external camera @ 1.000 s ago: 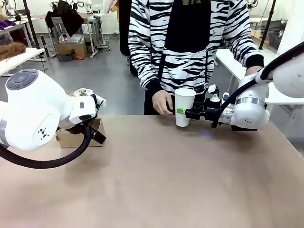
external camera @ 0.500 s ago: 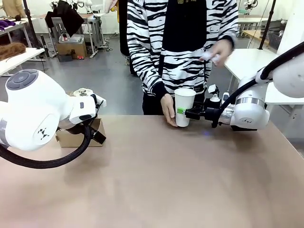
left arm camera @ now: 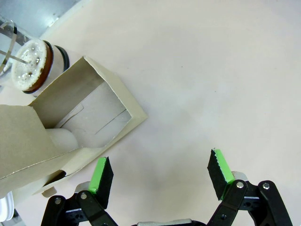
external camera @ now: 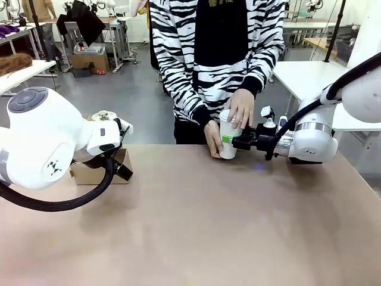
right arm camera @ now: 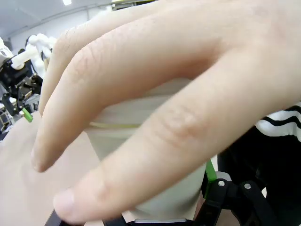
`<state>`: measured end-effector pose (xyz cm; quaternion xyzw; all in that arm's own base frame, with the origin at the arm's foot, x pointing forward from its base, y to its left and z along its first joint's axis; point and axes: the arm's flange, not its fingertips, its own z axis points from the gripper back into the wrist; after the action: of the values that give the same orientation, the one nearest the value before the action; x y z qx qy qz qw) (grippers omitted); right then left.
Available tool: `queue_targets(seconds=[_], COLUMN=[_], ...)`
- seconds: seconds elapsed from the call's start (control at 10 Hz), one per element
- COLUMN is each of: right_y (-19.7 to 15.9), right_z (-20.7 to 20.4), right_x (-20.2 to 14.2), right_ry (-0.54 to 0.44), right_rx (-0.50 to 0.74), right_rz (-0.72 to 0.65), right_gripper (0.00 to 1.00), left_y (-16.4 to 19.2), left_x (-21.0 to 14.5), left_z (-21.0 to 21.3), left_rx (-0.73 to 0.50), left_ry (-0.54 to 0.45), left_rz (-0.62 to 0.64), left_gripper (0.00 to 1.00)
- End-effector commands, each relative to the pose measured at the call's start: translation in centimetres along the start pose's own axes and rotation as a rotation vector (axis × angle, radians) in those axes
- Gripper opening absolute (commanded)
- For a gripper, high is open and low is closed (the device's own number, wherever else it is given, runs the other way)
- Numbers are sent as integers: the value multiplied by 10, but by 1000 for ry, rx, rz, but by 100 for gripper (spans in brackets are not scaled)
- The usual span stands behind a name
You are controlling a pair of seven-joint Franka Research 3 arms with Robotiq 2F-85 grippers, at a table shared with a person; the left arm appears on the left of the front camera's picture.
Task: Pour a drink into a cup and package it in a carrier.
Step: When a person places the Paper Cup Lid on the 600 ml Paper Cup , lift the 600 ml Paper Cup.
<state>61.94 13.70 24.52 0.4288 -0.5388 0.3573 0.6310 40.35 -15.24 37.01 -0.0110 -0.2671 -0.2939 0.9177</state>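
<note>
The white paper cup [external camera: 228, 152] stands at the table's far edge with my right gripper [external camera: 233, 142] shut on its side. One of the person's hands [external camera: 241, 107] lies over the cup's top and the other [external camera: 212, 140] steadies its base. In the right wrist view that hand [right arm camera: 155, 94] covers most of the cup [right arm camera: 160, 200]. My left gripper [left arm camera: 160, 174] hangs open over the bare table beside the brown cardboard carrier [left arm camera: 84, 122], which stands at the left [external camera: 89, 174]. A clear glass jug [left arm camera: 33, 66] stands just behind the carrier; I cannot make out the drink in it.
The brown table [external camera: 196, 226] stretches wide between the two arms. My left arm's white body [external camera: 47, 143] stands in front of the carrier. The person in a striped top [external camera: 217, 53] stands at the far edge, close to the cup.
The person's free hand, raised with something small and white half a second ago, has come down onto the cup's top. Neither arm has moved.
</note>
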Motion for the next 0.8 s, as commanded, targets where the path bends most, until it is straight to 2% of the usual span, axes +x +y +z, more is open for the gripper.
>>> queue_targets(seconds=[0.0, 0.7], right_y=[1, 1], right_z=[-2, -2], right_x=[3, 3], right_ry=[-4, -4], right_rx=[1, 1], right_rz=[-5, -5], right_gripper=[76, 76], left_y=[0, 0], left_x=[0, 0], left_z=[0, 0], left_rx=[-2, -2], left_ry=[-2, -2], left_rz=[1, 1], left_gripper=[100, 100])
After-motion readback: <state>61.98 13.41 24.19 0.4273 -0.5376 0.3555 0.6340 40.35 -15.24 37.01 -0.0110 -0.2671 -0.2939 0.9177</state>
